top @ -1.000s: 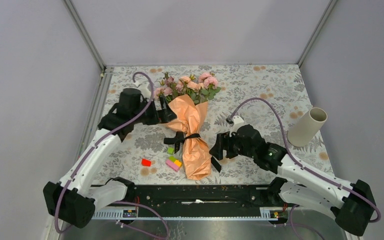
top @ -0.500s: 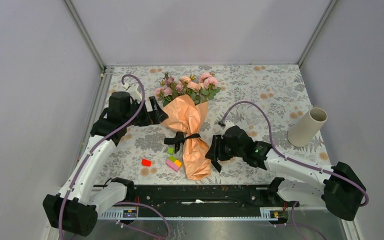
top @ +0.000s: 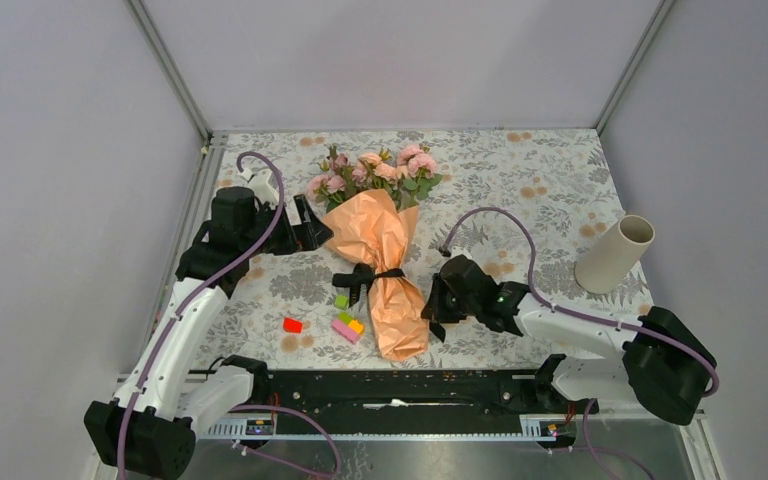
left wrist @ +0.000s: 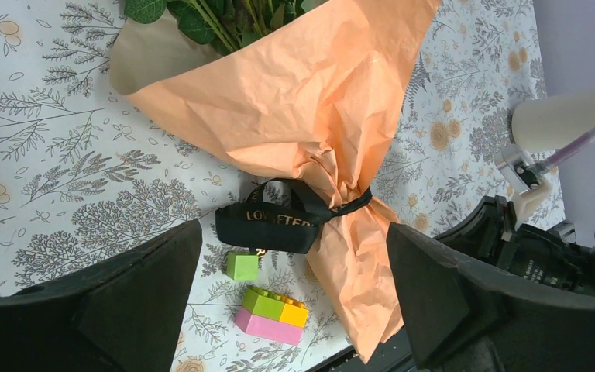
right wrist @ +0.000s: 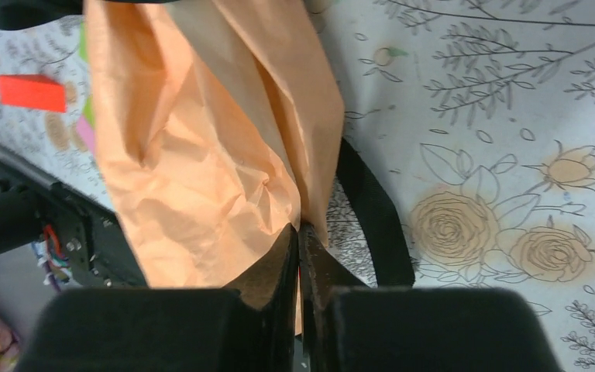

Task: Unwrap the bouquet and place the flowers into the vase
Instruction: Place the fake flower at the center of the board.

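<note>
Floral-print cloth covered the worktop point(top: 520, 170), where the bouquet point(top: 380, 235) lay at the middle, its flowers point(top: 375, 170) towards the far side and a black ribbon point(top: 360, 278) tied round its waist. On the right gripper point(right wrist: 298, 232) the jaws were pinched together on the orange paper's lower right edge. The left gripper point(top: 312, 222), jaws wide apart, hovered beside the bouquet's upper left. The vase point(top: 615, 255) stood well apart, near the right wall
</note>
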{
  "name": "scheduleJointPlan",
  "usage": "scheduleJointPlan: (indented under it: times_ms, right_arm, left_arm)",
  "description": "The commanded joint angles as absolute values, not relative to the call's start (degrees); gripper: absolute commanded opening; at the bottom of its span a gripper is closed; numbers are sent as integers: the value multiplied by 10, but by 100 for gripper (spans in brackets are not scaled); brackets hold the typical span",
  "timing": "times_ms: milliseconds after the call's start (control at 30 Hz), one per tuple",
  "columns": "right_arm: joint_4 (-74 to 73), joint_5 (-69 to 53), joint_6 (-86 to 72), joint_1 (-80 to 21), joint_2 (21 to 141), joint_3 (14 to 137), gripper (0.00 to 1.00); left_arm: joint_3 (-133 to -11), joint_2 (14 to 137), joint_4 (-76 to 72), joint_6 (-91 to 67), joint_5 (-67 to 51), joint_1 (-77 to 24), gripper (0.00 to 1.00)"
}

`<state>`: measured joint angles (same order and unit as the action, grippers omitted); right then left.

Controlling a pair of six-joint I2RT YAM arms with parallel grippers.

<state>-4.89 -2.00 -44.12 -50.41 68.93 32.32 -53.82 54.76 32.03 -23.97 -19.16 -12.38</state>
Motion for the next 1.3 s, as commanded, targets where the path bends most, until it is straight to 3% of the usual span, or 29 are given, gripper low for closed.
scheduleJointPlan:
  times_ms: [0,167,233,333,600,767,967,1267]
  right_arm:
    - [-68,30,-447,-509,713,323,4]
    - [-94,39,-434,-509,725,345,5]
    - [-120,53,-423,-509,718,357,13]
    - [-174,82,-404,-509,695,384,32]
    - [-281,133,-338,-509,638,469,53]
    - [-282,113,-321,-511,671,540,57]
    - [-183,117,-349,-565,728,552,60]
    - [-96,116,-374,-620,833,544,43]
  left_arm:
    - [-537,536,298,-232,-208,-120,97]
    - [-537,540,298,-232,-209,-119,97]
    - [-536,541,298,-232,-210,-118,97]
    - [-537,543,298,-232,-213,-115,97]
    - [-534,546,298,-231,-193,-98,97]
    - [-529,563,294,-236,-206,-82,97]
    - [-520,555,288,-238,-200,-76,97]
    - [-515,551,279,-240,-194,-72,97]
